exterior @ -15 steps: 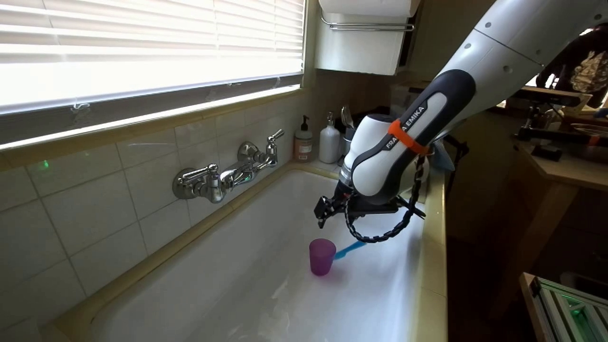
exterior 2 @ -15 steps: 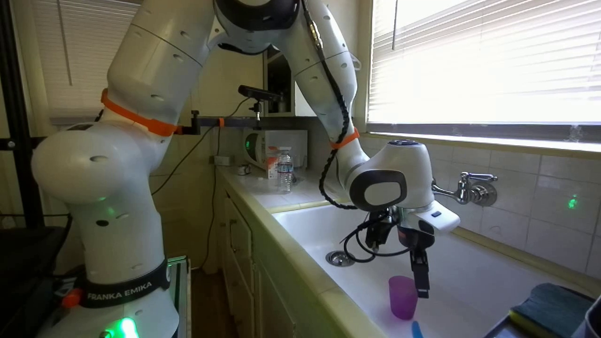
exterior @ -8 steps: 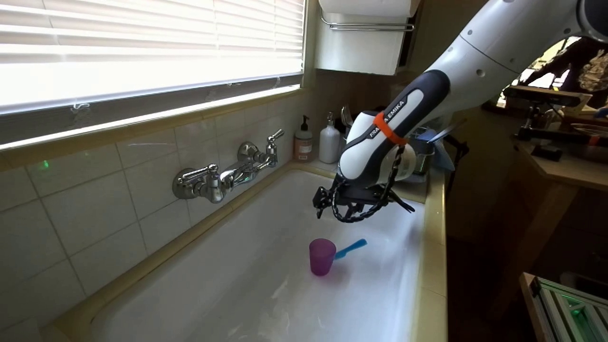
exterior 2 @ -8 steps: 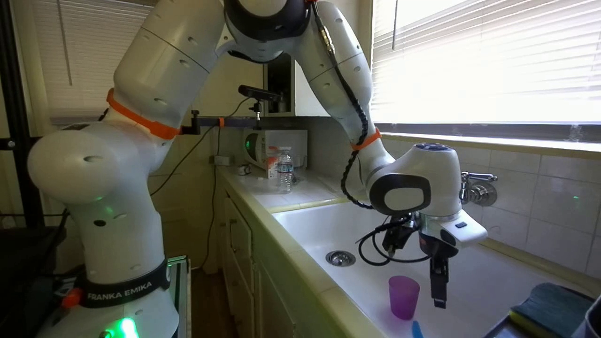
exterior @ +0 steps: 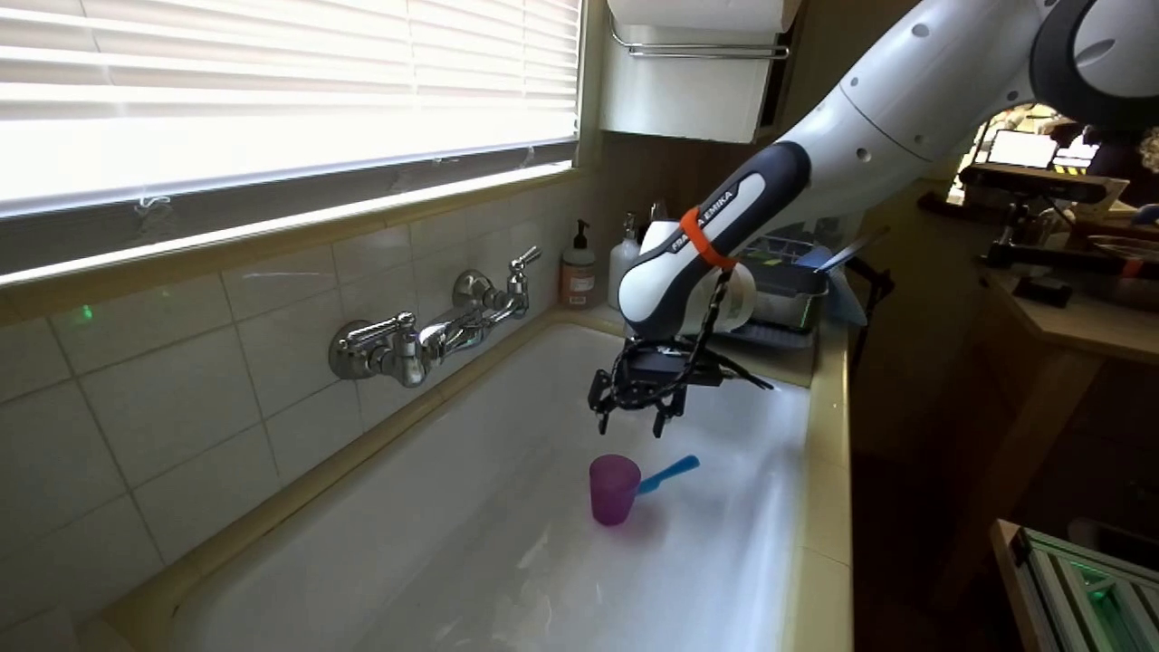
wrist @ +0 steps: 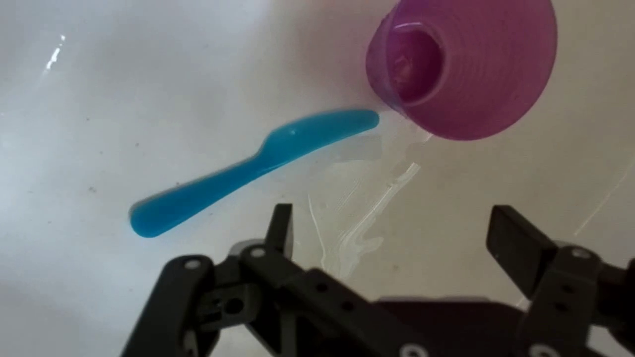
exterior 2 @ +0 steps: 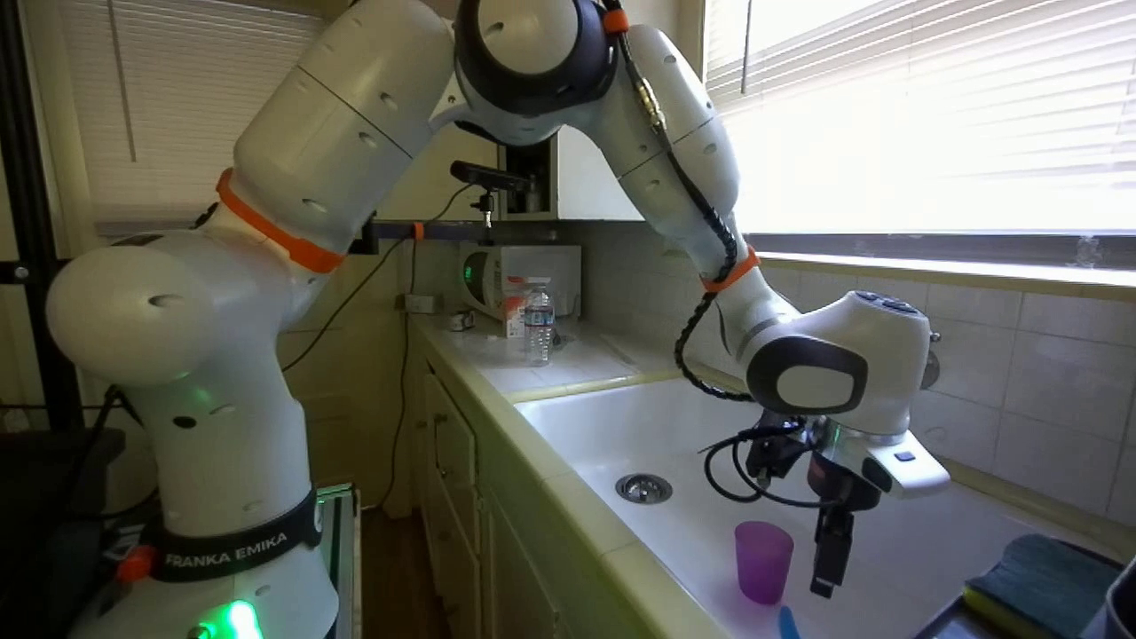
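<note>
Downward slopes the arm, its gripper near the purple cup, fingers apart.

A: Where is light let in?
B: Through the blinds, bleached white in both exterior views.
A: What is left dim?
B: The floor; in the wrist view, glare is streaked near the cup.

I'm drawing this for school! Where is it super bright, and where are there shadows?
In both exterior views, the big window blinds glare nearly pure white; in an exterior view, it's very dark just right of the sink; in the wrist view, a soft pinkish shadow lies beside the purple cup, the blue knife glints a little, and the fingers look dark.
</note>
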